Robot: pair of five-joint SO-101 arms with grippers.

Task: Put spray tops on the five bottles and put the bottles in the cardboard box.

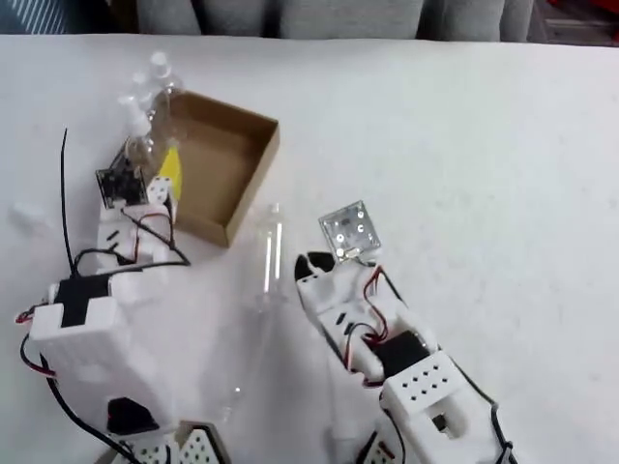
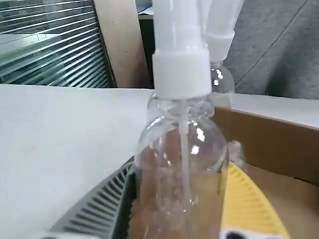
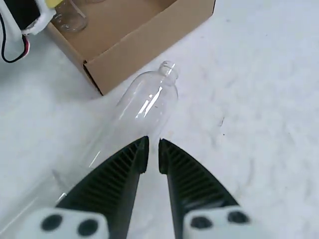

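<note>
Left gripper clasps clear bottle with white spray top; right gripper, nearly closed and empty, over uncapped lying bottle.

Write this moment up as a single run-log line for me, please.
left gripper: jaws shut on capped bottle at cardboard box rim | right gripper: jaws almost shut, empty, by uncapped bottle lying on table

A white desk runs to grey upholstered seating along its far edge, with slatted window blinds and a pale wooden post beyond.
</note>
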